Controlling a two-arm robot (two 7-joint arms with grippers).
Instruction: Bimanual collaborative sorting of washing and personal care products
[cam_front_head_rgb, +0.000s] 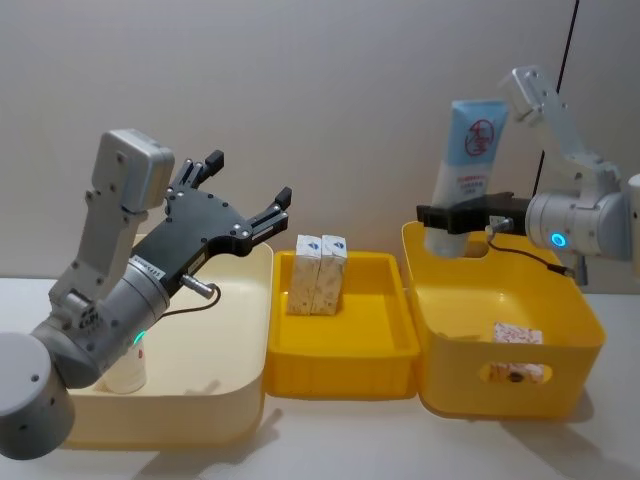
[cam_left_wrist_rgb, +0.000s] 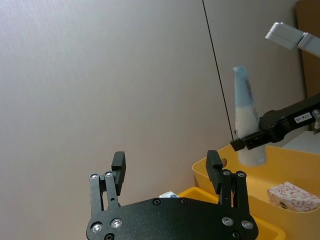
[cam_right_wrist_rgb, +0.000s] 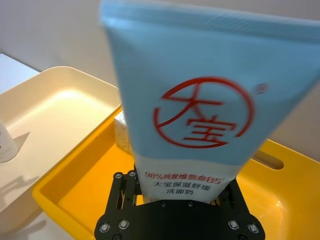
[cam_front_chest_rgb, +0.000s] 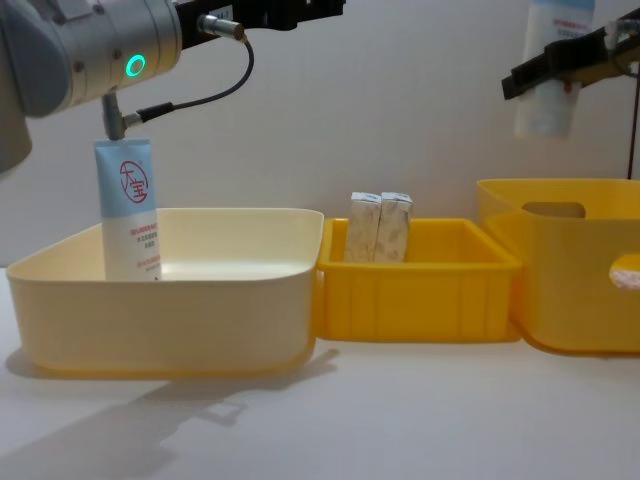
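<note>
My right gripper is opening around a light-blue tube with a red circled character, upright above the back left corner of the deep yellow bin. A red-printed carton lies in that bin. Two beige cartons stand side by side in the middle yellow tray. A second tube stands upright in the cream bin. Above the cream bin, my left gripper is raised and open, holding nothing.
The three containers stand in a row on a white table, touching side to side, with a plain wall close behind. A black cable hangs from the right arm over the deep bin's rim. Free table lies in front of the bins.
</note>
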